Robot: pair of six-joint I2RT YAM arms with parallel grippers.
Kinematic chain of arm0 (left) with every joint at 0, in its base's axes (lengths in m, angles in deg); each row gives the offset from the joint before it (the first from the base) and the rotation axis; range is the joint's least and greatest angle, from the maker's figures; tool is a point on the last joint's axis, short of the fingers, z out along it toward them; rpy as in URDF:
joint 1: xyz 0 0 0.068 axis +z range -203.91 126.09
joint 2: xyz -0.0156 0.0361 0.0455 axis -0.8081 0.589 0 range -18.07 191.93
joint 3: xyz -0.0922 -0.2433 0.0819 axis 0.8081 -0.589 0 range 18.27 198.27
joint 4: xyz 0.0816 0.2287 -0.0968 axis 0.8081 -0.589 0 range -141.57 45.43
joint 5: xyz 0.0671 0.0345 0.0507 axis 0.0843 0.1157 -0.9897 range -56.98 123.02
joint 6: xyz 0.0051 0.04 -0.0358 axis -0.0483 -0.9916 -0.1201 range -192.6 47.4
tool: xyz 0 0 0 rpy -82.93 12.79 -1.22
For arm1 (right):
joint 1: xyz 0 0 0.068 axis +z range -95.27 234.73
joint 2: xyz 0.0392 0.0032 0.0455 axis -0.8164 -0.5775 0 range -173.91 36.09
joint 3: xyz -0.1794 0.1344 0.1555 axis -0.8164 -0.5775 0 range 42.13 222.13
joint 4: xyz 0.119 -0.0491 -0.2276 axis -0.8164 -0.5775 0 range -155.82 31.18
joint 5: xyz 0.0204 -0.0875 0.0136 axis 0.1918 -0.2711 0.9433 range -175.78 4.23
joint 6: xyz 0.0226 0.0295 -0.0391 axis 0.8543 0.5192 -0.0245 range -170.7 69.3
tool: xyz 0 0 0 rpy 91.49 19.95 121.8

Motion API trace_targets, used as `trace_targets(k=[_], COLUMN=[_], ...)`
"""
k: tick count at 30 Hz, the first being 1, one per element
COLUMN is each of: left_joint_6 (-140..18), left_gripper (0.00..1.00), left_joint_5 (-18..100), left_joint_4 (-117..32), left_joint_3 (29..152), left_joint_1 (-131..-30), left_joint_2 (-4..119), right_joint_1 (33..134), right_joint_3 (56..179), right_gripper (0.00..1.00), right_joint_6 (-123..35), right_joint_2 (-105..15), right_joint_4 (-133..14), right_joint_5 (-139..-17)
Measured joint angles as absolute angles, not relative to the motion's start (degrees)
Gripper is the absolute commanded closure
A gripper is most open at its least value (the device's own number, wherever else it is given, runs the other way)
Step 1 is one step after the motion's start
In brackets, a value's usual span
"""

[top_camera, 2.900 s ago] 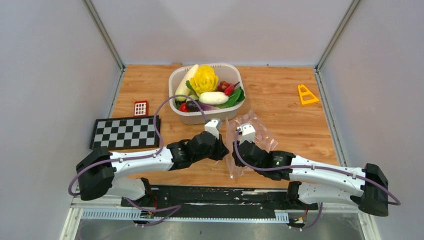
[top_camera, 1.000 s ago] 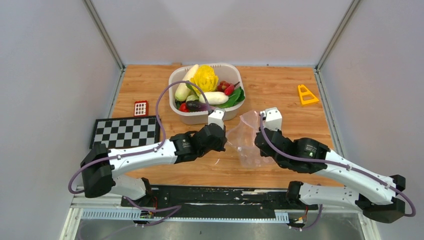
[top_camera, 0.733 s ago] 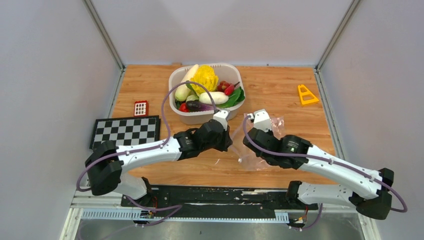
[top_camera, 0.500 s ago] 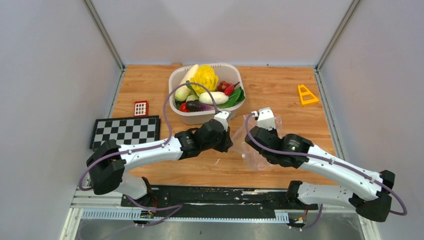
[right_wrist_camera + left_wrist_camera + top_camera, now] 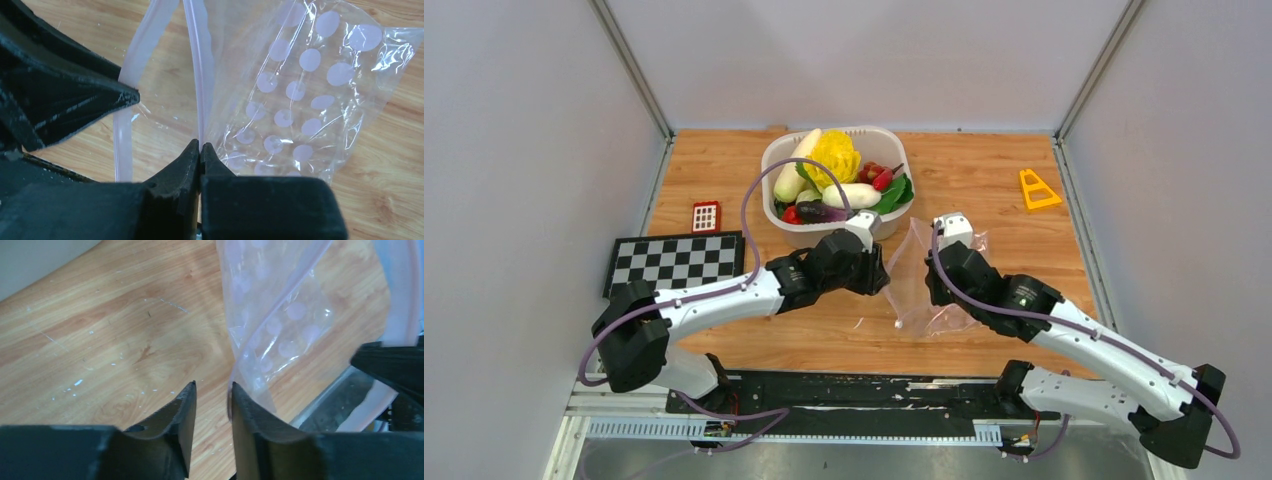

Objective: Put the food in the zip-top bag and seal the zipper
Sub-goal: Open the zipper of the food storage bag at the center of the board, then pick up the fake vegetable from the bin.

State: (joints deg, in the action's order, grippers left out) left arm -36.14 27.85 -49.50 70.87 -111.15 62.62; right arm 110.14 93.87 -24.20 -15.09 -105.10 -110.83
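1. The food [image 5: 832, 160] is piled in the white tub [image 5: 824, 238], just past the left gripper on its far side.
2. Left gripper [image 5: 212, 387]: the jaws are cracked apart a bit with only bare wooden table [image 5: 100, 340] showing between them, so it's gripping nothing.
3. The zip-top bag [image 5: 280, 325] hangs right up against that gripper's right-hand finger, between the two grippers.
4. Right gripper [image 5: 200, 146]: it's clamped tight on the zipper [image 5: 197, 65], and the spotted bag body spreads out to the right in its wrist view.
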Motion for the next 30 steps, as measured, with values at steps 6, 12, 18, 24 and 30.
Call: trace_targets(k=[6, 12, 18, 24, 30], left_joint_6=[-37.1, -39.2, -43.9, -49.0, -51.1], left_gripper=[0.41, 0.18, 0.00, 0.00, 0.00], left_joint_5=[28.3, 27.7, 26.5, 24.6, 25.3], left_joint_4=[-49.1, -50.9, -54.3, -59.0, -61.7], left_joint_3=[70.9, 71.0, 72.8, 78.0, 78.0], left_joint_1=[-111.1, -111.1, -111.0, -107.0, -95.9], left_joint_2=[61.5, 58.4, 50.0, 45.3, 45.9], right_joint_1=[105.9, 103.2, 102.1, 102.0, 101.9], right_joint_3=[93.9, 93.8, 93.4, 92.7, 92.6], right_gripper=[1.00, 1.00, 1.00, 1.00, 1.00], right_joint_6=[-24.0, -24.0, -24.0, -24.0, -24.0], right_joint_2=[-18.7, -21.1, -22.8, -23.5, -23.9], right_joint_4=[-100.4, -96.1, -93.4, -91.5, -90.7], right_joint_5=[-107.0, -103.1, -100.7, -99.0, -97.9])
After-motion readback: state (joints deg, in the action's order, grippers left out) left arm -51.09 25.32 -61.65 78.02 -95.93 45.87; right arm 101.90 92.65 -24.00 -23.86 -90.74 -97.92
